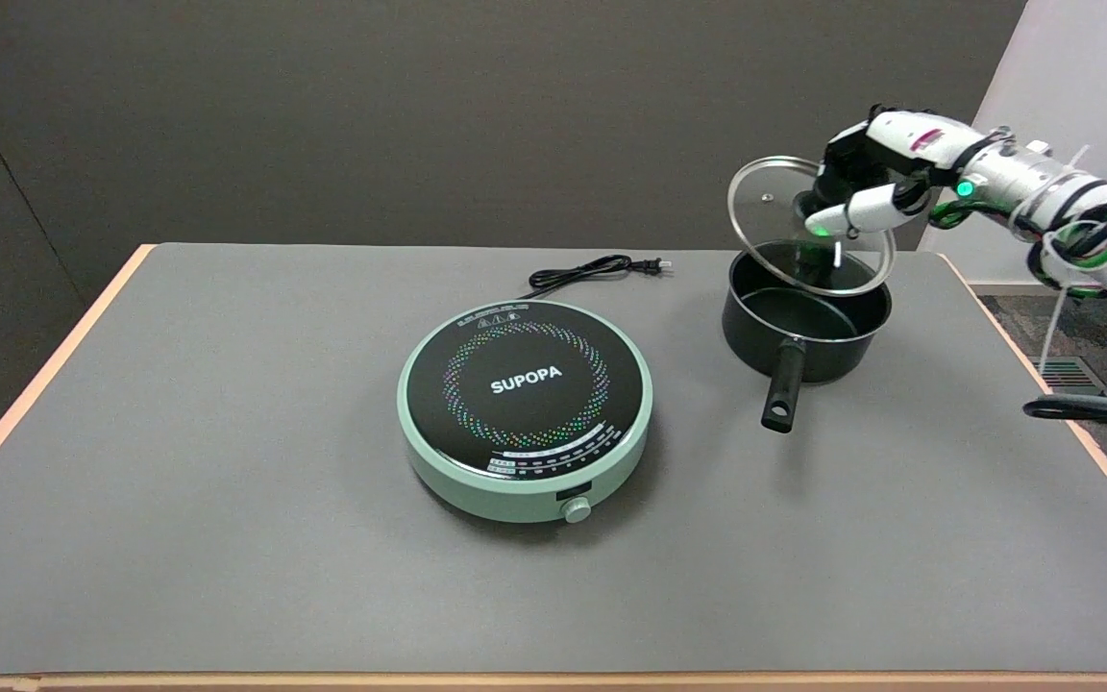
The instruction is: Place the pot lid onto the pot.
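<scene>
1. Right hand (875, 187) grips the glass pot lid (784, 231) by its knob, fingers (851, 216) closed around it.
2. Lid hangs steeply tilted, above and just behind the black pot (806, 325); whether its lower edge touches the rim I cannot tell.
3. Pot sits on the surface (227, 538) beside a green cooktop (526, 408).
4. Risk: lowering it while tilted could catch one edge on the rim, nudging the pot or seating the lid crooked.
5. Risk: a loose knob hold could let the lid swing or drop.
</scene>
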Robot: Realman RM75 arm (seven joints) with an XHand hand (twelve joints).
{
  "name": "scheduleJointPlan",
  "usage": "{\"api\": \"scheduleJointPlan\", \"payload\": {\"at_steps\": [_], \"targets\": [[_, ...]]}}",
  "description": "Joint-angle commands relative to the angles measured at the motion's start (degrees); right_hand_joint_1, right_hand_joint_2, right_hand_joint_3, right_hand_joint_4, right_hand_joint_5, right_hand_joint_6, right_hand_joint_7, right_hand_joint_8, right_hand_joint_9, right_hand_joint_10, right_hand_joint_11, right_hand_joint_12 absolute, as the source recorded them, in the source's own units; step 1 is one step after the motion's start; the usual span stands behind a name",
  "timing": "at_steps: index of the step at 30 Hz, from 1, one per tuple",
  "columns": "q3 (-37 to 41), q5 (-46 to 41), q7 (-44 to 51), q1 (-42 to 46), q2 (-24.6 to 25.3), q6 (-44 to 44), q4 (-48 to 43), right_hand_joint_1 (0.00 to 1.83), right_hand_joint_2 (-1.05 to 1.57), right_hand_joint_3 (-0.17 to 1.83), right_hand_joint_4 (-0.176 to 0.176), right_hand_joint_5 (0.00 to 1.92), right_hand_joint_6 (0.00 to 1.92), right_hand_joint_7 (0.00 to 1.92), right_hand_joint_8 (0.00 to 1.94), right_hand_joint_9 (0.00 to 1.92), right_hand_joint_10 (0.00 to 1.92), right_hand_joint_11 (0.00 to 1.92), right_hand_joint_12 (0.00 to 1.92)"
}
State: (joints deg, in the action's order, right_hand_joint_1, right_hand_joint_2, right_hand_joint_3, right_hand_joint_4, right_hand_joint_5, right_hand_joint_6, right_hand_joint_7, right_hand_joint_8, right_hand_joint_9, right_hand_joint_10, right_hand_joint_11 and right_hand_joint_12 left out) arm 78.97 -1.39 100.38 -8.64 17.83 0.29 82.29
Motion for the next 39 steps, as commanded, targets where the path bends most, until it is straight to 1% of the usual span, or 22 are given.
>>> {"api": "scheduleJointPlan", "payload": {"at_steps": [1, 5, 9, 14, 17, 19, 23, 25, 31, 33, 35, 39], "targets": [[-29.8, -0.1, -0.9, -25.4, 1.2, -2.2, -6.8, 1.22, 1.04, 0.24, -0.096, 0.75, 1.3, 1.03, 1.05, 0.92, 1.36, 0.67, 1.39], [-36.0, -0.1, -1.6, -30.7, 1.5, -2.6, -9.7, 1.22, 1.04, 0.24, -0.095, 0.75, 1.3, 1.03, 1.05, 0.92, 1.37, 0.67, 1.38], [-45.4, 0.2, -2.1, -39.5, 2.5, -4.1, -13.6, 1.22, 1.04, 0.25, -0.094, 0.75, 1.3, 1.04, 1.05, 0.92, 1.37, 0.68, 1.36], [-49.3, 0.4, -2.1, -43.7, 3.3, -5.7, -18.0, 1.22, 1.04, 0.25, -0.094, 0.75, 1.3, 1.04, 1.05, 0.92, 1.37, 0.68, 1.36], [-53.5, 0.5, -2.2, -47.4, 3.6, -6.6, -20.3, 1.22, 1.04, 0.25, -0.093, 0.75, 1.3, 1.03, 1.05, 0.92, 1.37, 0.68, 1.36], [-57.7, 0.7, -2.2, -50.9, 3.7, -7.3, -21.6, 1.22, 1.04, 0.25, -0.093, 0.75, 1.3, 1.03, 1.05, 0.92, 1.37, 0.68, 1.35], [-65.5, 3.8, -4.4, -56.8, 3.7, -8.4, -23.4, 1.22, 1.04, 0.25, -0.093, 0.75, 1.3, 1.03, 1.05, 0.92, 1.37, 0.68, 1.35], [-68.9, 7.5, -6.8, -59.2, 3.5, -9.3, -24.1, 1.22, 1.04, 0.26, -0.09, 0.75, 1.3, 1.03, 1.05, 0.92, 1.38, 0.68, 1.35], [-69.0, 18.0, -14.3, -59.5, 3.0, -13.0, -24.8, 1.22, 1.04, 0.26, -0.088, 0.75, 1.3, 1.03, 1.04, 0.92, 1.38, 0.68, 1.35], [-67.8, 22.8, -17.3, -59.5, 2.6, -14.5, -24.6, 1.22, 1.03, 0.26, -0.087, 0.75, 1.3, 1.03, 1.04, 0.92, 1.37, 0.68, 1.35], [-65.7, 25.7, -19.0, -58.8, 2.1, -15.6, -23.9, 1.22, 1.03, 0.27, -0.084, 0.75, 1.3, 1.03, 1.04, 0.92, 1.38, 0.68, 1.36], [-60.3, 26.9, -20.1, -55.7, 1.3, -17.9, -23.3, 1.22, 1.03, 0.27, -0.079, 0.75, 1.31, 1.03, 1.04, 0.92, 1.38, 0.69, 1.36]]}}
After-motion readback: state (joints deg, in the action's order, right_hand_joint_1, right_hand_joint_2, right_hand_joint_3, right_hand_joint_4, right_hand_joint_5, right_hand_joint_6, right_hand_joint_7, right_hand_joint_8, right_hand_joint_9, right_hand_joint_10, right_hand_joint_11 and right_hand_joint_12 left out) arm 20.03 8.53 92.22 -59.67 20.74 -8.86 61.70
